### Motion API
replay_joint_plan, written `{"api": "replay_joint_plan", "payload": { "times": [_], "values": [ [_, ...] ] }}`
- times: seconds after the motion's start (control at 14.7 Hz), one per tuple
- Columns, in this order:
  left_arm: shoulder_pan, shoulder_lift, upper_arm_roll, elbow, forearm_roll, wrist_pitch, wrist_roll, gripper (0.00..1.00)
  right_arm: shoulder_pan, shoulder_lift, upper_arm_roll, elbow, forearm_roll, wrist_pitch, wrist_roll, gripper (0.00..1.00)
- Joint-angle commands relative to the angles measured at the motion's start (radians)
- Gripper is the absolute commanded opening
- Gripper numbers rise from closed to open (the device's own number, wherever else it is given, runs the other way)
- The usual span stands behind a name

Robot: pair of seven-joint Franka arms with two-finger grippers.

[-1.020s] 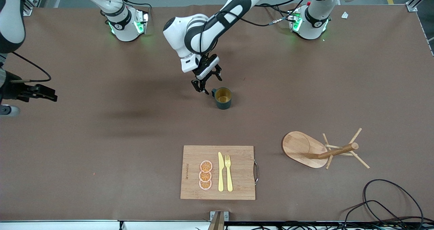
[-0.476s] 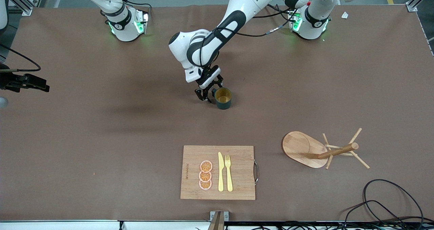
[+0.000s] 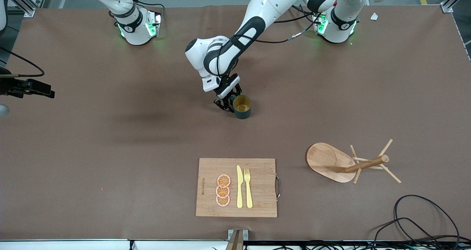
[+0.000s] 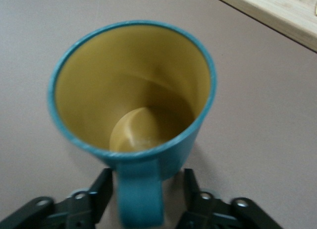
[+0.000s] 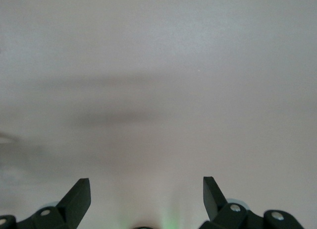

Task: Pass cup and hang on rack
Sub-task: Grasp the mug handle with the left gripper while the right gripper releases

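Nearest the front camera the cutting board [image 3: 257, 187] is lying on the table [image 3: 110, 169], and beside it, toward the left arm's end, the rack [image 3: 327, 161] is standing with its pegs bare, so the hanging is not yet done. Farther from the camera, well apart from both, the cup [image 3: 242, 106] is sitting upright on the table near its middle, mouth up. The left hand [image 3: 225, 104] is reaching down beside it, and in the left wrist view its fingers [image 4: 101, 189] are straddling the cup's handle [image 4: 141, 199], one on each side with a sliver of gap showing, so the hand is looking open and not yet clamped. The step in hand seems to be the first pick-up of the cup. Next, the fingers probably need to pinch the handle squarely before any lift, lest the cup twist or tip. The right hand [image 3: 44, 91] is waiting in the air over the right arm's end of the table, fingers spread wide and empty.
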Motion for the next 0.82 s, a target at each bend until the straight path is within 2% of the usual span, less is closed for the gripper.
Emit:
{"api": "replay_joint_plan", "payload": {
  "times": [0.0,0.2,0.34,0.48,0.75],
  "values": [
    [-0.008,0.008,0.005,0.022,0.022,0.016,-0.008,0.03,-0.028,-0.041,0.024,-0.023,0.021,-0.024,0.022,1.00],
    [0.000,-0.007,0.003,0.024,0.020,0.022,0.003,0.00,-0.016,-0.044,0.025,-0.018,0.021,-0.031,0.022,1.00],
    [0.041,-0.047,-0.006,0.025,0.006,0.055,0.043,0.00,-0.011,-0.064,0.024,-0.026,0.020,-0.015,0.019,1.00],
    [0.122,-0.090,-0.038,0.025,-0.030,0.109,0.077,0.00,-0.010,-0.099,0.024,-0.055,0.012,-0.007,0.017,1.00],
    [0.315,-0.170,-0.125,0.024,-0.206,0.239,0.190,0.00,-0.008,-0.142,0.033,-0.072,0.004,-0.007,0.017,1.00]
  ]
}}
